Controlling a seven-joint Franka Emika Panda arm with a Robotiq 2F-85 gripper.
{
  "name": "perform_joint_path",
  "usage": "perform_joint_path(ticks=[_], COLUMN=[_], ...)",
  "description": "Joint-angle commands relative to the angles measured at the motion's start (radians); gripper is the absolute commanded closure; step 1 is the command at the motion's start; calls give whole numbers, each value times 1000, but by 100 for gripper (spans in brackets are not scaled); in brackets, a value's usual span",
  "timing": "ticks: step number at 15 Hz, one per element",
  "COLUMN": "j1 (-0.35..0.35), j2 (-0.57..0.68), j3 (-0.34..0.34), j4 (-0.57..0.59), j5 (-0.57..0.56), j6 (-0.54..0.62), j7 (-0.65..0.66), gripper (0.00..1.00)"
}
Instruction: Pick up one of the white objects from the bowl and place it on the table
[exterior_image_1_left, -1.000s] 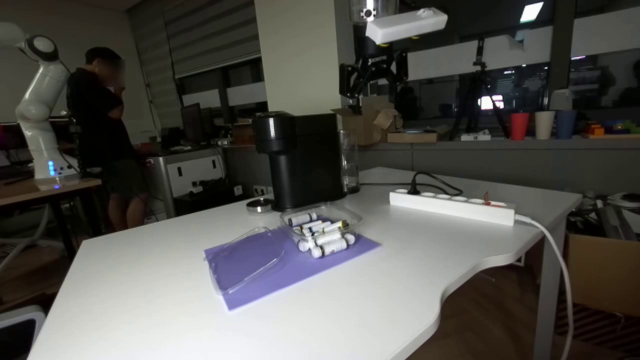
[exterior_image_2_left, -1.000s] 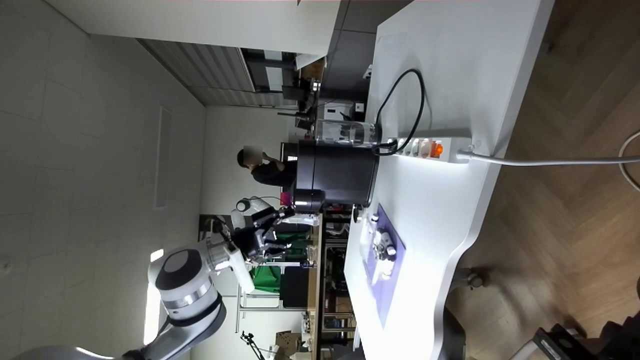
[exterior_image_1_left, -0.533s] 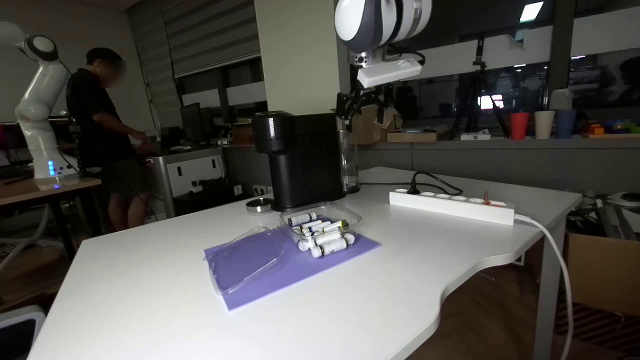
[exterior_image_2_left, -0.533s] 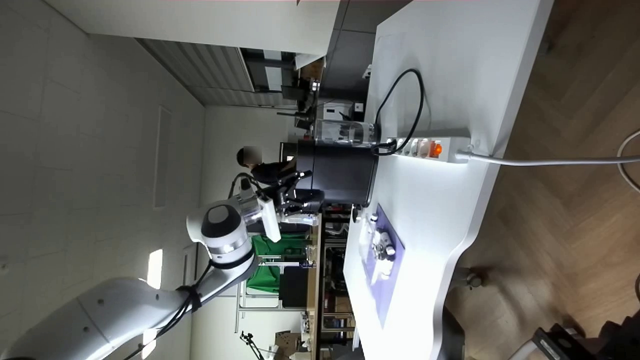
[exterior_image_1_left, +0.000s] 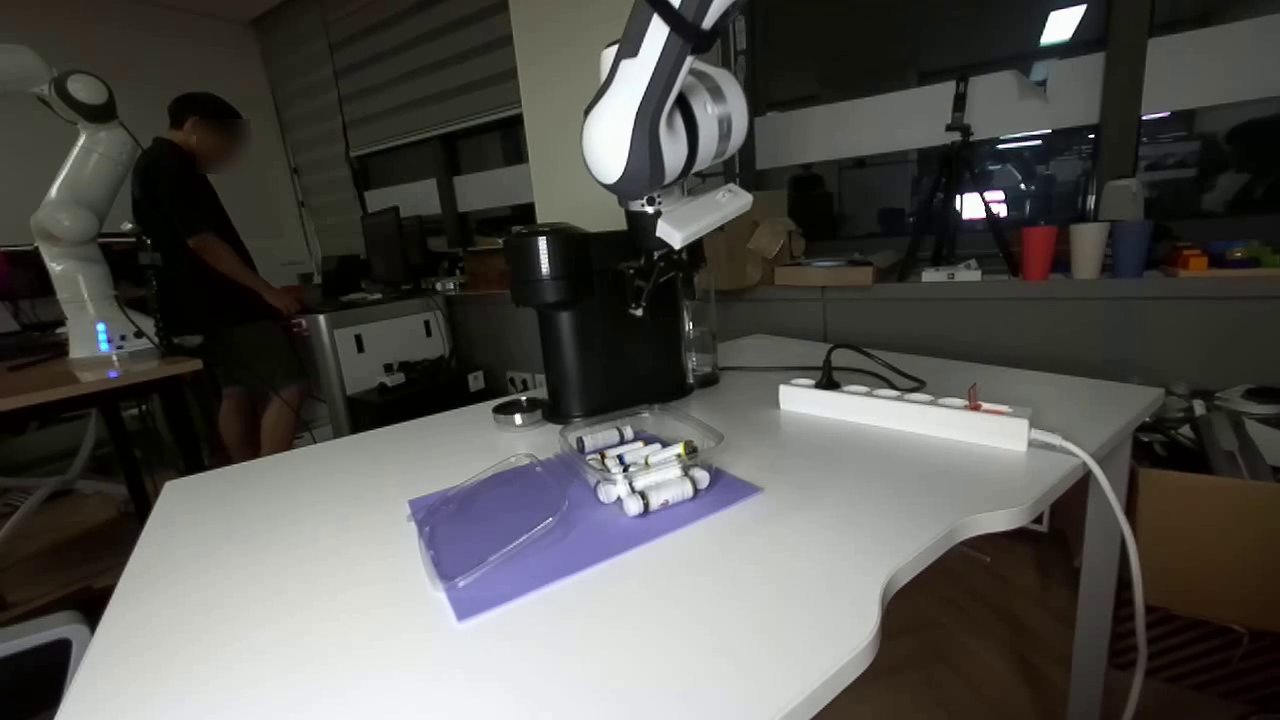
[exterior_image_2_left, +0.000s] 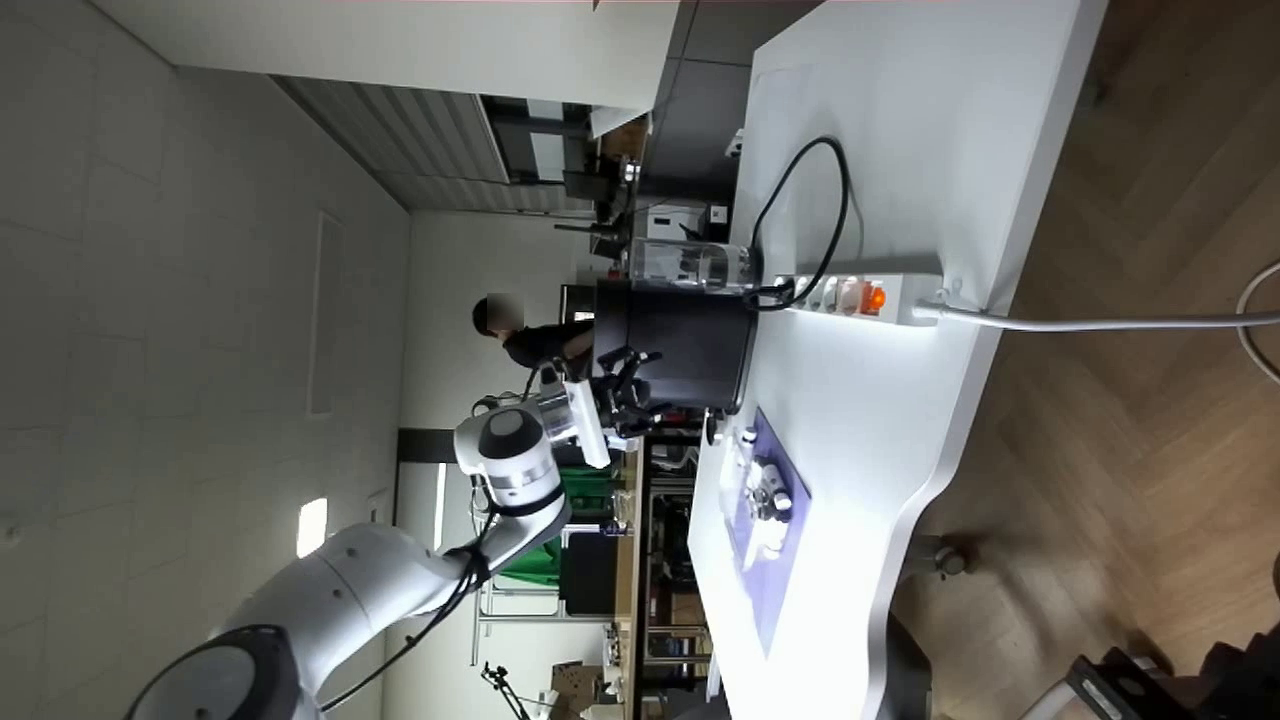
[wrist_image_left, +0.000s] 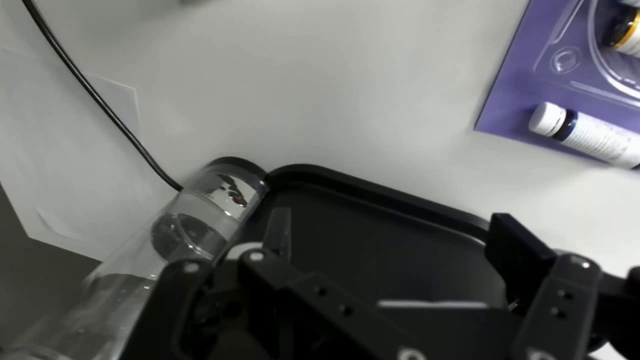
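Note:
Several small white-labelled vials (exterior_image_1_left: 660, 495) lie in and around a clear plastic bowl (exterior_image_1_left: 712, 436) on a purple sheet. In an exterior view they also show as a small cluster (exterior_image_2_left: 768, 490). In the wrist view one white vial (wrist_image_left: 595, 135) lies on the sheet, apparently beside the bowl (wrist_image_left: 565, 60). The white table (exterior_image_1_left: 780, 600) is under the sheet. My gripper (wrist_image_left: 397, 240) is open and empty, above the black coffee machine, with no vial between its fingers. In both exterior views the gripper (exterior_image_1_left: 660, 295) (exterior_image_2_left: 645, 390) is high above the table, away from the bowl.
A black coffee machine (exterior_image_1_left: 625, 340) with a clear tank (wrist_image_left: 200, 220) stands directly below and beside the gripper. A clear lid (exterior_image_1_left: 495, 530) lies on the purple sheet (exterior_image_1_left: 540, 560). A white power strip (exterior_image_1_left: 905, 415) with a black cable (exterior_image_2_left: 840, 215) lies nearby. The table has a curved edge.
The arm has come down and moved leftward in an exterior view, from high beside the coffee machine to over it. The gripper stays open. The vials, bowl and lid have not moved.

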Motion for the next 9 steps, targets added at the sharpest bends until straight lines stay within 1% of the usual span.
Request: perform_joint_path(ticks=[1,3,6,9], j1=[26,39,55,54], j2=[157,221,283,329], j3=[17,29,42,65], j4=[247,346,452,539], j5=[-17,-18,-32,-18], j6=[-150,-215,-299,-379], j7=[-140,-207,-320,-429], gripper=[0,0,0,0])
